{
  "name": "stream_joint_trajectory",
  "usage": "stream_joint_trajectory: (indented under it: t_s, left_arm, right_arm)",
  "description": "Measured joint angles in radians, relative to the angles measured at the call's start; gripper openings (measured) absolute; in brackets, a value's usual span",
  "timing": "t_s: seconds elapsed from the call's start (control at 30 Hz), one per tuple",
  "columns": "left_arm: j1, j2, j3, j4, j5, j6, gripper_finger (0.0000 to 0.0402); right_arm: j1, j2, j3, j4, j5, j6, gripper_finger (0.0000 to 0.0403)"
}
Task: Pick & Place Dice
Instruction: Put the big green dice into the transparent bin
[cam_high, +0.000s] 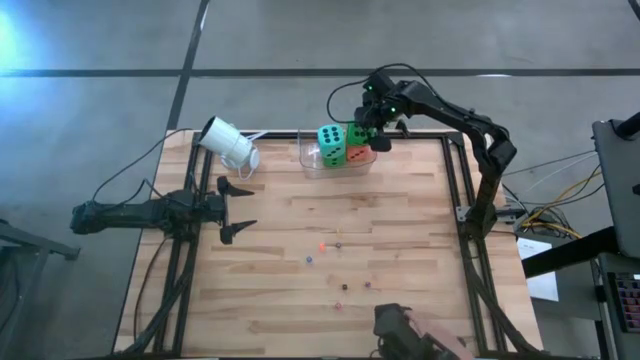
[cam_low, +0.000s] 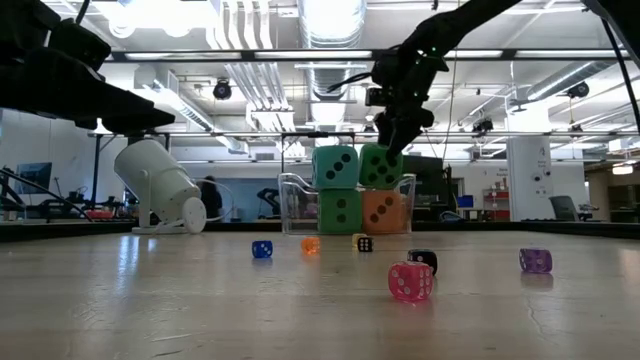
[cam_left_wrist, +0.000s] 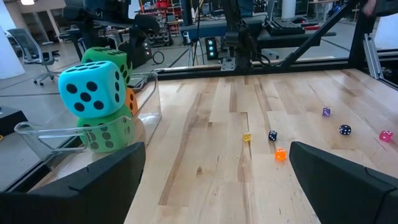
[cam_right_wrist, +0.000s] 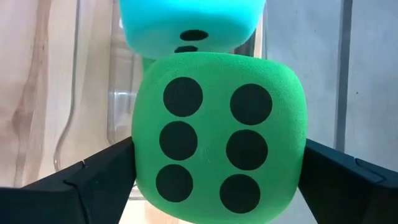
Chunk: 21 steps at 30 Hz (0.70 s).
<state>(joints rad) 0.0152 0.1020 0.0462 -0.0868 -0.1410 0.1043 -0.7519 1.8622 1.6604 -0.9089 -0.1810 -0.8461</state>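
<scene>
I have right claw (cam_high: 372, 125) over clear bin (cam_high: 310, 163) at worktop (cam_high: 400, 220) far edge, straddling top green die (cam_right_wrist: 219, 152). Fingers look spread beside its flanks; can't tell if still touching. Die sits on orange die (cam_low: 382, 212), beside teal die (cam_low: 335, 167). Best to lift straight up, avoid dragging stack. Left claw (cam_high: 236, 208) wide open, empty, waiting.

green die (cam_right_wrist: 217, 149): six black pips (top face) | teal die (cam_high: 331, 144) | orange-red die (cam_low: 382, 211) | white cup (cam_high: 229, 144)
</scene>
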Motion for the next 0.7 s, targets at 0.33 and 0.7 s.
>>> stream_joint_trajectory:
  t_s: [0.33,0.7]
  left_arm:
    - [0.0,0.0,0.0,0.0,0.0,-0.001,0.04]
    - [0.0,0.0,0.0,0.0,0.0,-0.003,0.04]
  right_arm:
    - [-0.003,0.0,-0.001,-0.001,-0.01,0.016,0.0399]
    - [-0.001,-0.004,0.036,-0.03,-0.011,0.027,0.04]
